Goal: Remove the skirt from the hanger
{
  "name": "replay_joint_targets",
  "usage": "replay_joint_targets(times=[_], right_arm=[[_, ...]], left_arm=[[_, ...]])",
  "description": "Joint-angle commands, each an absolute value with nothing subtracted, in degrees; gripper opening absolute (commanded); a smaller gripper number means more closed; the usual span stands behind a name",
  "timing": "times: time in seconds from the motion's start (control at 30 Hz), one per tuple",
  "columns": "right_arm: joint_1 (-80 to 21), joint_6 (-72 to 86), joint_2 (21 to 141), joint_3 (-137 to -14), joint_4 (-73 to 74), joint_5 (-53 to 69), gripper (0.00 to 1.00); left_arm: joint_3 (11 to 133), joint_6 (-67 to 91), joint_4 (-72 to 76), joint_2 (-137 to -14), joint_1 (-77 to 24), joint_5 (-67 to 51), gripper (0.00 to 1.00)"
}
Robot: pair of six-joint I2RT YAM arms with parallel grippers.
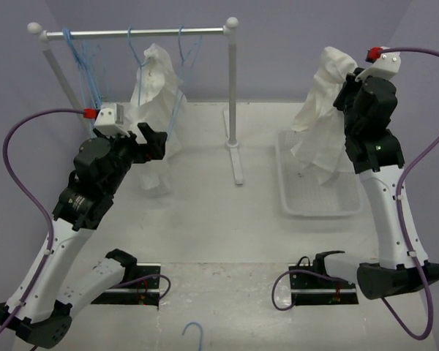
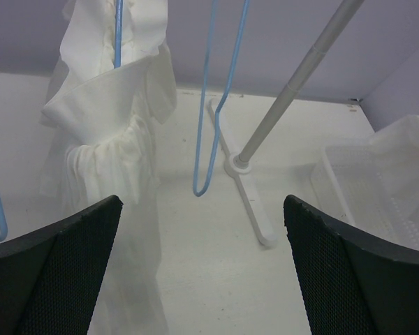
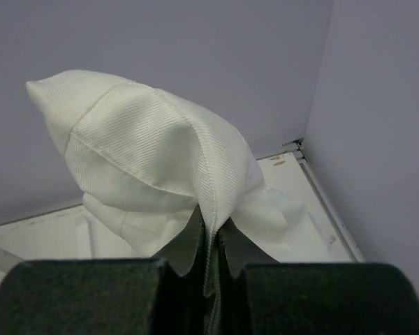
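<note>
White garment (image 3: 146, 153) pinched in right claw (image 3: 213, 265), ribbed weave clear only wrist-side

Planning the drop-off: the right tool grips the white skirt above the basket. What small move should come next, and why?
Probably open the right tool and let the skirt fall: the tool is shut on the fabric's top, and the skirt hangs over the white basket with nothing else holding it.

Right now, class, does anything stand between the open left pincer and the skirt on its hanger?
Nothing visible does. Only open air separates the left pincer from the skirt; an empty hanger dangles beside the skirt, not between.
</note>
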State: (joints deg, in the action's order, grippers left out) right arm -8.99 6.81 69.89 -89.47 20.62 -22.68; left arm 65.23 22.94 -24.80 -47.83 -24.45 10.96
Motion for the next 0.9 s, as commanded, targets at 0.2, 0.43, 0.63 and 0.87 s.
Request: replay_joint_targets(times=[0.2,0.43,0.63,0.87], right_arm=[[-1.0,23.3,76.9,-76.1,22.2,-10.3,0.0],[3.9,31.5,84.4,-66.3,21.9,-13.4,0.0],[4.0,34.4,88.8,-60.6,22.1,-17.6,0.0],[3.8,37.1,96.0,-63.0,26.8,-13.0,0.0]], left_arm=[[68.5,21.5,-25.0,-50.0,-24.5,11.5,1.0],[68.6,21.6,-25.0,-51.2,-24.5,10.6,1.0],[68.6,21.8,-24.9,-52.0,-24.5,10.5,1.0],[68.5,21.6,-23.7,-52.5,-24.5,9.9,1.0]])
